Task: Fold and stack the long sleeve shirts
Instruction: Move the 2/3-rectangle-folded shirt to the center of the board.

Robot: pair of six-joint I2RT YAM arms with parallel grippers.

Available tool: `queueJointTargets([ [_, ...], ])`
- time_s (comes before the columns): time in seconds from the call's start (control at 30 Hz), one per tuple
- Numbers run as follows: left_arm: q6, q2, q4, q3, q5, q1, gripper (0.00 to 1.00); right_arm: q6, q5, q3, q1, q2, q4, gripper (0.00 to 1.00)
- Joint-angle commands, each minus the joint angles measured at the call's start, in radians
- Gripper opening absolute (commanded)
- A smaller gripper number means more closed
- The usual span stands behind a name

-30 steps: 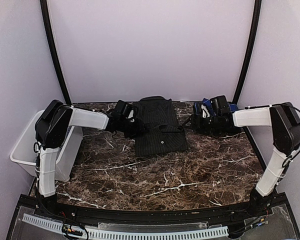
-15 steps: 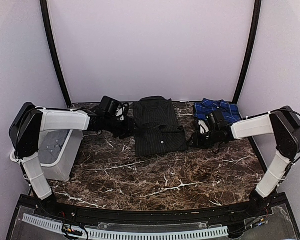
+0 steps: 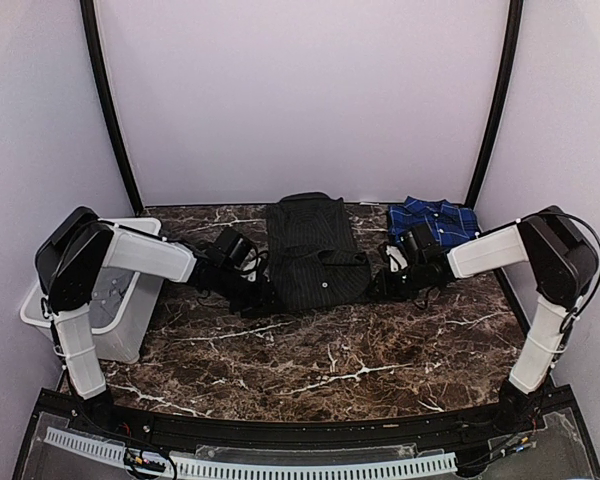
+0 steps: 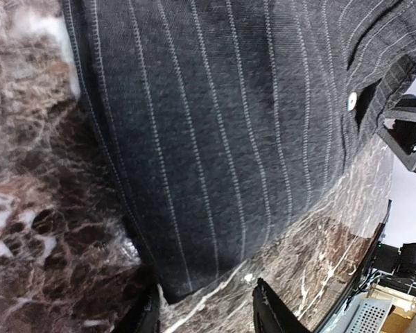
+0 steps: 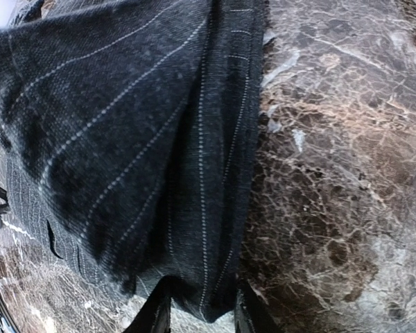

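Top view: the black pinstriped cloth shirt [image 3: 315, 255] lies folded at centre on the dark marble counter [image 3: 310, 370]. The blue plaid cloth shirt [image 3: 435, 217] sits upper right, so stacking seems left to do.
Left wrist: the left end effector [image 4: 204, 316] stands apart, astride the black shirt's corner.
Right wrist: the right end effector [image 5: 202, 312] looks open at its edge.

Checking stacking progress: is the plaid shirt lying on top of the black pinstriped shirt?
No, the plaid shirt lies beside the black shirt, on the table.
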Motion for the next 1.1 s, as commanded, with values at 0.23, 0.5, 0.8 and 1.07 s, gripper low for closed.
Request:
queueJointTargets([
  [0.23,-0.017,0.068,-0.085,0.057,-0.090,-0.008,0.29,0.024,0.013,0.015,0.035,0.035,0.005,0.07],
  [0.5,0.017,0.033,-0.149,0.052,-0.062,-0.013,0.00,0.080,-0.009,-0.054,0.070,-0.027,-0.015,0.00],
  [0.8,0.003,-0.161,-0.218,-0.149,-0.030,-0.091,0.00,0.234,-0.002,-0.285,0.225,-0.203,0.005,0.00],
  [1.07,-0.063,-0.312,-0.270,-0.262,-0.070,-0.183,0.19,0.329,0.064,-0.382,0.329,-0.386,-0.049,0.20],
])
